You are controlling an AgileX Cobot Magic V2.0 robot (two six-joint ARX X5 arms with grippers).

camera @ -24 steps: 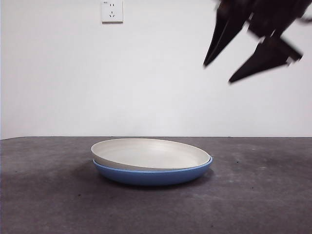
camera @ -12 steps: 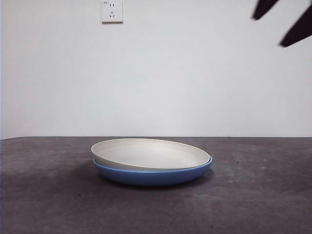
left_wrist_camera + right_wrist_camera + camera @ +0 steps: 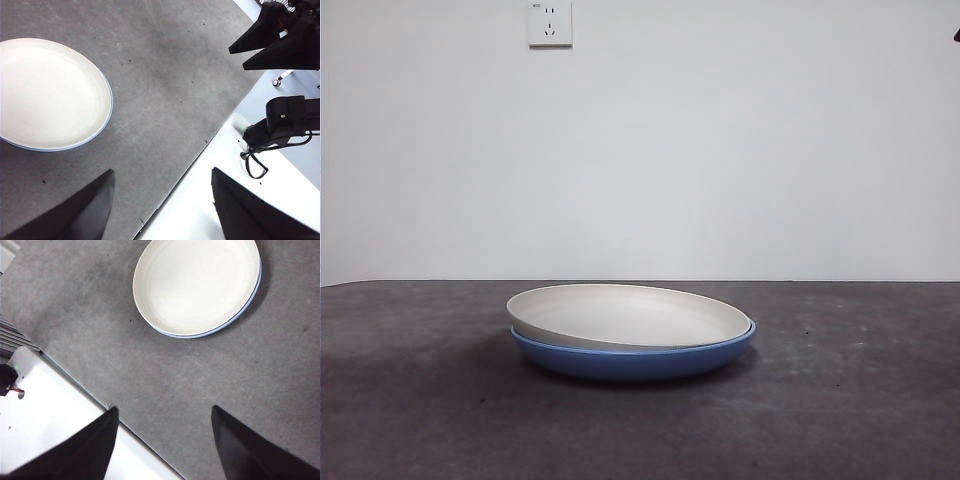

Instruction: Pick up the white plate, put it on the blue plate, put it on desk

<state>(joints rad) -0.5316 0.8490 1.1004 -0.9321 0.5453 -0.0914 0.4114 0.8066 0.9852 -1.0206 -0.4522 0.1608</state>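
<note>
Both claws gape above white plate [image 3: 630, 312] nested in blue plate [image 3: 635, 358].

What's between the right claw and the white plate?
Nothing but bare desk. The right wrist view shows the open right claw held above it, apart from the white plate, which sits in the blue plate.

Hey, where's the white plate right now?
The white plate sits nested in the blue plate near the middle of the desk in the front view, with no gripper touching it.
</note>
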